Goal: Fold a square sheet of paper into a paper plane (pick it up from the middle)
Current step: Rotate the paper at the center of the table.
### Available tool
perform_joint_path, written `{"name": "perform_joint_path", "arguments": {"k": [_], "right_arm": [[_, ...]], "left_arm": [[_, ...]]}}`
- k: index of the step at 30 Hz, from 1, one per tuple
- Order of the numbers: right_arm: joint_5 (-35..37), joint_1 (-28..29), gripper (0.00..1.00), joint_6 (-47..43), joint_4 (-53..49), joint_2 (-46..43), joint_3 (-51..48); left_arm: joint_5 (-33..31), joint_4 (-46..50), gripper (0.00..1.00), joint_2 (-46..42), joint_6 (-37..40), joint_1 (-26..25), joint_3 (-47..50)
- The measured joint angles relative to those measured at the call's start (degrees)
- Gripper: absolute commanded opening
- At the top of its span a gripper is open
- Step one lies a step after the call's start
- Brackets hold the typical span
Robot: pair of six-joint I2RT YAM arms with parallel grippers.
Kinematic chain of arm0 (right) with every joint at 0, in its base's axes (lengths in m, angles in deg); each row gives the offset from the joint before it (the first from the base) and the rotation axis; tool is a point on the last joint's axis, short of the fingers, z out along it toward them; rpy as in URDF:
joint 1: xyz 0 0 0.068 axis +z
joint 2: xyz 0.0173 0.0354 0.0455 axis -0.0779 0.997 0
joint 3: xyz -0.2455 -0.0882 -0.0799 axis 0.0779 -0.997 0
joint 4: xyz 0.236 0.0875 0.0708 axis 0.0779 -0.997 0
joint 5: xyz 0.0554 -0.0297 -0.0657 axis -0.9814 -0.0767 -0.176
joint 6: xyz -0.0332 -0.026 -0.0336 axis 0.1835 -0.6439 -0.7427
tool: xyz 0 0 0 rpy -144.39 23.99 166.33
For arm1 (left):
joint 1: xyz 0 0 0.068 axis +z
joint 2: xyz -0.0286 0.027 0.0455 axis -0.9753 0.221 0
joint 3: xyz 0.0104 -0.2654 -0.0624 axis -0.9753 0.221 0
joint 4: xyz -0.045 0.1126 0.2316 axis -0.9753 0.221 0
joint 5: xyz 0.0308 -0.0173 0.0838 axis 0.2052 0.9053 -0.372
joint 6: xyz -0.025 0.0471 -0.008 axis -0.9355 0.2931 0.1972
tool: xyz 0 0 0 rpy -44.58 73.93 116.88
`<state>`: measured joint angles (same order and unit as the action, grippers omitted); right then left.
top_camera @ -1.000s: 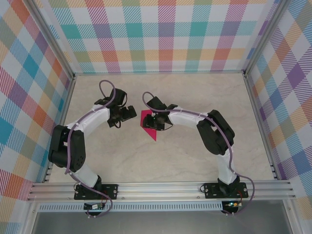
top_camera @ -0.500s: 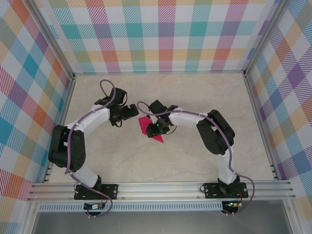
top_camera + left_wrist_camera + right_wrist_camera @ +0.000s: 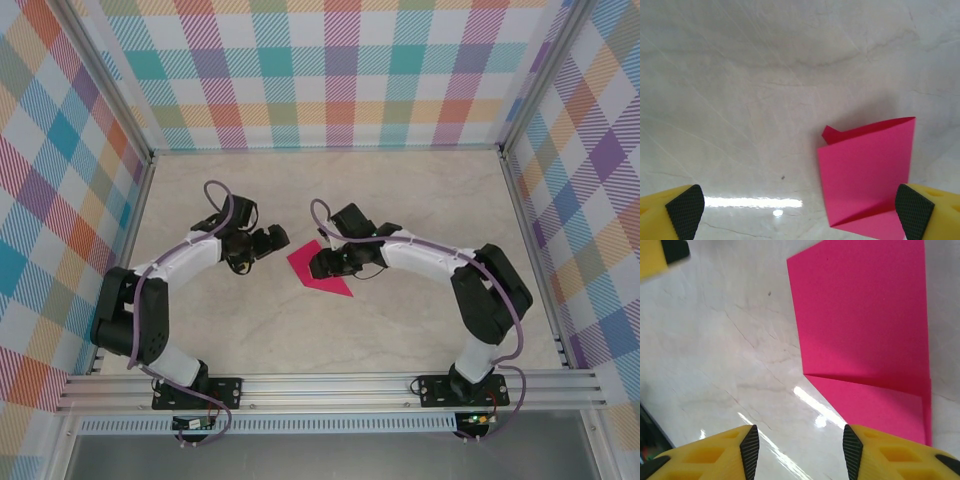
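The sheet of paper (image 3: 325, 284) lies flat on the table (image 3: 420, 200) near its middle, with the left gripper (image 3: 279, 239) just left of and slightly behind the sheet, and the right gripper (image 3: 314, 266) over the sheet's middle.

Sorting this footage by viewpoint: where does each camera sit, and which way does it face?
Top external: above and behind the arm bases, looking down on the table; both arms, left gripper, right gripper and pink paper show.
Left wrist: on the left arm, looking down at table and paper; its own open fingers show.
Right wrist: on the right arm, looking down at the paper; its own fingers show, plus a left-gripper fingertip.
Shared: all three see the paper.
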<state>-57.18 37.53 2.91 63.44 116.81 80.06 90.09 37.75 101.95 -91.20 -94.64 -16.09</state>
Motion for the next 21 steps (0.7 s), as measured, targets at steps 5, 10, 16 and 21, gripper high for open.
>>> {"name": "perform_joint_path", "arguments": {"k": [5, 10, 16, 21], "right_arm": [[-0.46, -0.02, 0.44, 9.03, 7.58, 1.92, -2.43], [-0.48, -0.90, 0.43, 13.20, 12.00, 3.89, -4.79], [-1.07, -3.67, 0.43, 13.99, 13.84, 4.63, -6.23], [-1.57, -4.20, 0.42, 13.92, 14.25, 6.36, -6.21]], "left_arm": [[4.66, -5.29, 0.94, -2.19, -6.62, -0.02, 5.49], [8.20, -7.98, 0.91, -2.43, -11.23, -0.57, 7.91], [10.47, -9.53, 0.87, -2.45, -13.97, -2.21, 8.33], [11.87, -11.06, 0.82, -1.60, -15.56, -4.11, 8.31]]}}
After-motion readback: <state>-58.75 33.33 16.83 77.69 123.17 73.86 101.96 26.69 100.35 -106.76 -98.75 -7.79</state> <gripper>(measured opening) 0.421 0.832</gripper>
